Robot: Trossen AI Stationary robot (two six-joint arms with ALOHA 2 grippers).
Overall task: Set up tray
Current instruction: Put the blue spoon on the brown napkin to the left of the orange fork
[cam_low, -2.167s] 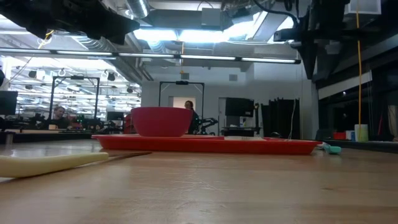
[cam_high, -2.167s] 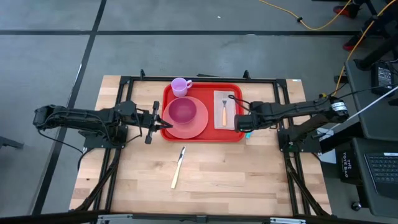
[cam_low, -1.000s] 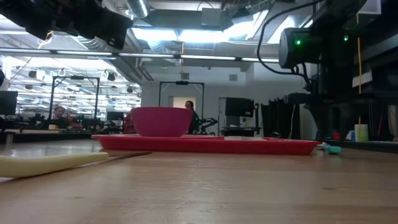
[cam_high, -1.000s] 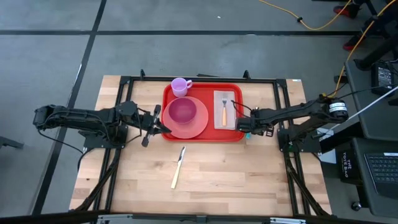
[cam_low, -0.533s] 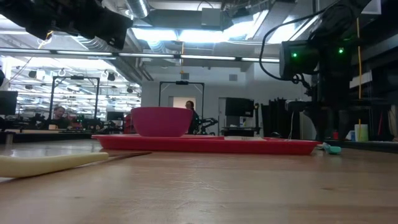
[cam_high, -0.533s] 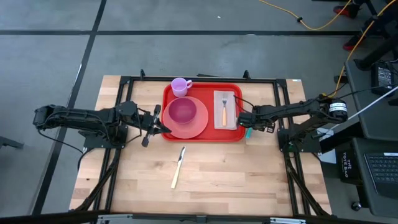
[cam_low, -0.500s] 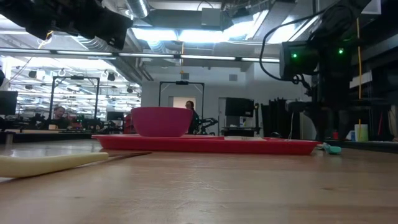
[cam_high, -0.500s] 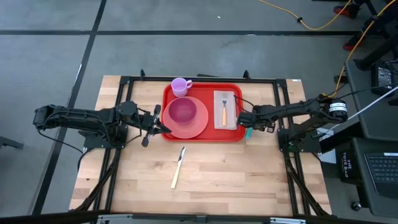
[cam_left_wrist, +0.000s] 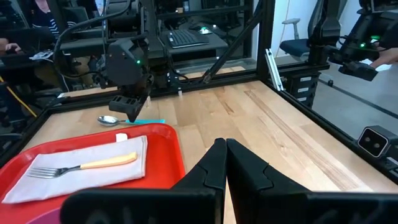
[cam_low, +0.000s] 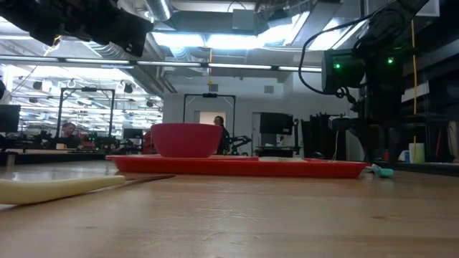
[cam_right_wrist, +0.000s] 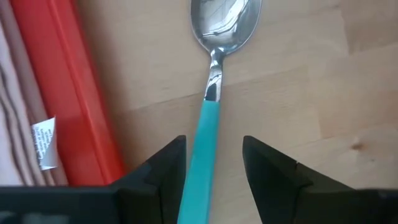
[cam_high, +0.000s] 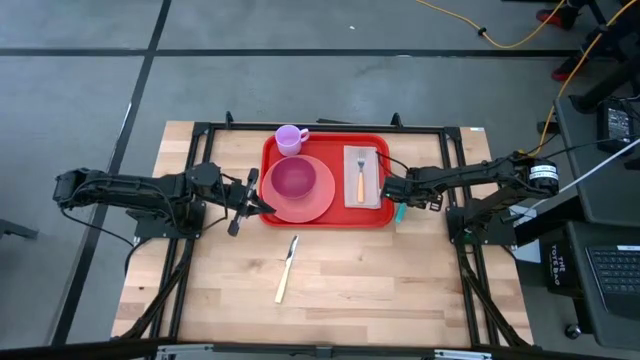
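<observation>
**Red tray at table centre, spoon just outside its right rim**

Left gripper (cam_high: pixel 243 200): fingers pressed together, holding nothing, at the tray's 9 o'clock edge. Tray (cam_high: pixel 377 218): bright red, rectangular, rounded corners, raised rim, at the table's 12 o'clock half. It carries a pink plate (cam_high: pixel 322 205) with a magenta bowl (cam_high: pixel 293 179), a lilac cup (cam_high: pixel 291 138), and a napkin (cam_high: pixel 372 192) under a fork (cam_high: pixel 360 178). A knife (cam_high: pixel 287 268) lies at the tray's 6 o'clock. Right gripper (cam_right_wrist: pixel 211 163): fingers parted, straddling the teal-handled spoon (cam_right_wrist: pixel 214 81) without closing on it, at the tray's 3 o'clock. The spoon's handle end is cut off; from above the arm hides most of it.
</observation>
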